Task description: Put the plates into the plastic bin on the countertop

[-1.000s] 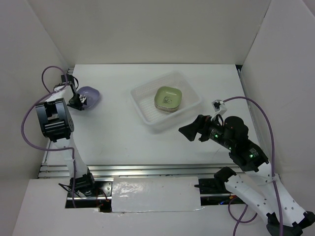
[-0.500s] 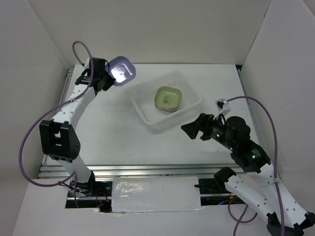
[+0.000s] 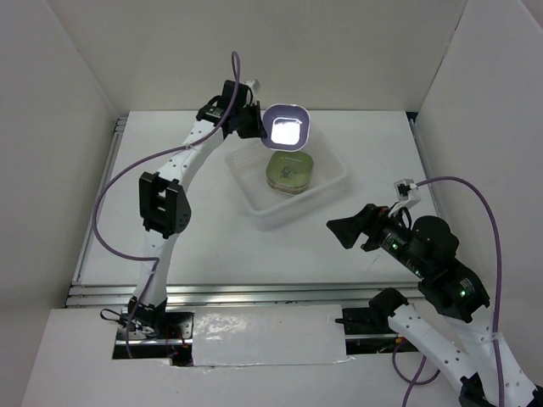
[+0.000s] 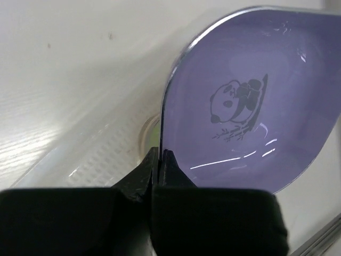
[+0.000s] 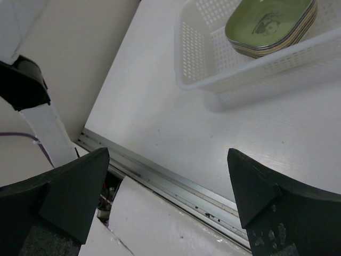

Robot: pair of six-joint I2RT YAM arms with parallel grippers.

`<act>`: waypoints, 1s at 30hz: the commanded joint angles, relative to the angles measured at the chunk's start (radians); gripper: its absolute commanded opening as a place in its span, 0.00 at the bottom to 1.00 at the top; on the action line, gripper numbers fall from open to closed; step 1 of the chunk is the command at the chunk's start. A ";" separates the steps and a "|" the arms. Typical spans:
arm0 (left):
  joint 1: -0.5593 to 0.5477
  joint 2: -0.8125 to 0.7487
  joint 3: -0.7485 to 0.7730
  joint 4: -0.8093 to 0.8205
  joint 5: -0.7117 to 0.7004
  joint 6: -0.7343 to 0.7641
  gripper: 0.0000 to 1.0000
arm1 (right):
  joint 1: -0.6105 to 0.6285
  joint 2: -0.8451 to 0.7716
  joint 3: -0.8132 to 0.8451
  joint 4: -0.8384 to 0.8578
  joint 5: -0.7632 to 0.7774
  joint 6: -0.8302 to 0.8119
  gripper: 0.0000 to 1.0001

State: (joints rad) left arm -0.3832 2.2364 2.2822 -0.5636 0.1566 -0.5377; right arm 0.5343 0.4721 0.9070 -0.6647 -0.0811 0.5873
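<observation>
My left gripper is shut on the rim of a purple plate and holds it in the air, tilted, over the back left of the plastic bin. In the left wrist view the purple plate shows a panda mark, pinched on edge at my gripper. A stack of plates with a green one on top lies in the bin, also seen in the right wrist view. My right gripper is open and empty, above the countertop in front of the bin.
White walls enclose the table on the left, back and right. A metal rail runs along the front edge, also in the right wrist view. The left arm's base link stands at the left.
My left arm has lifted the purple plate from the far left of the table and swung it right, to above the bin. My right gripper has drifted a little right.
</observation>
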 commanded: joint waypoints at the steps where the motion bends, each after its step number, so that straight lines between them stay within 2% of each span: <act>1: 0.006 0.014 0.106 -0.185 0.081 0.169 0.02 | 0.003 -0.029 0.041 -0.061 0.026 0.003 1.00; 2: 0.006 -0.015 0.035 -0.168 0.081 0.180 0.04 | 0.003 -0.032 0.041 -0.064 0.027 0.002 1.00; 5: 0.001 -0.044 -0.056 -0.119 0.092 0.194 0.09 | 0.001 -0.030 0.046 -0.064 0.026 0.000 1.00; 8: -0.014 -0.008 -0.034 -0.153 0.089 0.209 0.09 | 0.004 -0.024 0.046 -0.058 0.020 0.000 1.00; 11: -0.046 0.025 -0.006 -0.179 0.078 0.217 0.16 | 0.001 -0.021 0.040 -0.055 0.020 0.006 1.00; 12: -0.062 0.028 -0.004 -0.183 0.075 0.216 0.34 | 0.004 -0.023 0.041 -0.055 0.020 0.006 1.00; 14: -0.074 0.022 0.000 -0.208 0.045 0.199 0.58 | 0.004 -0.023 0.039 -0.052 0.020 0.009 1.00; 15: -0.086 0.011 -0.006 -0.208 0.029 0.188 0.99 | 0.003 -0.023 0.043 -0.053 0.021 0.009 1.00; 20: -0.134 -0.185 -0.107 -0.171 -0.034 0.144 0.99 | 0.003 -0.003 0.075 -0.073 0.040 -0.001 1.00; 23: -0.135 -0.360 -0.218 -0.173 -0.194 0.023 0.99 | 0.003 0.011 0.136 -0.137 0.154 -0.012 1.00; 24: -0.137 -0.470 -0.258 -0.174 -0.289 -0.004 0.99 | 0.004 0.016 0.179 -0.192 0.252 -0.011 1.00; 26: -0.160 -0.575 -0.369 -0.188 -0.385 -0.030 0.99 | 0.003 0.029 0.236 -0.252 0.337 -0.015 1.00; 27: -0.161 -0.680 -0.403 -0.214 -0.494 -0.042 0.99 | 0.004 0.033 0.294 -0.307 0.396 -0.023 1.00; 28: -0.164 -0.730 -0.470 -0.229 -0.538 -0.057 0.99 | 0.003 0.037 0.323 -0.334 0.420 -0.027 1.00; 30: -0.140 -0.878 -0.536 -0.265 -0.638 -0.077 0.99 | 0.001 0.042 0.397 -0.392 0.475 -0.043 1.00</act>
State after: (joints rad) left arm -0.5381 1.5253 1.8156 -0.7731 -0.2348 -0.5404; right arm 0.5343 0.5110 1.2045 -0.9367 0.2283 0.5743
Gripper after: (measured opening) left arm 0.993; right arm 0.997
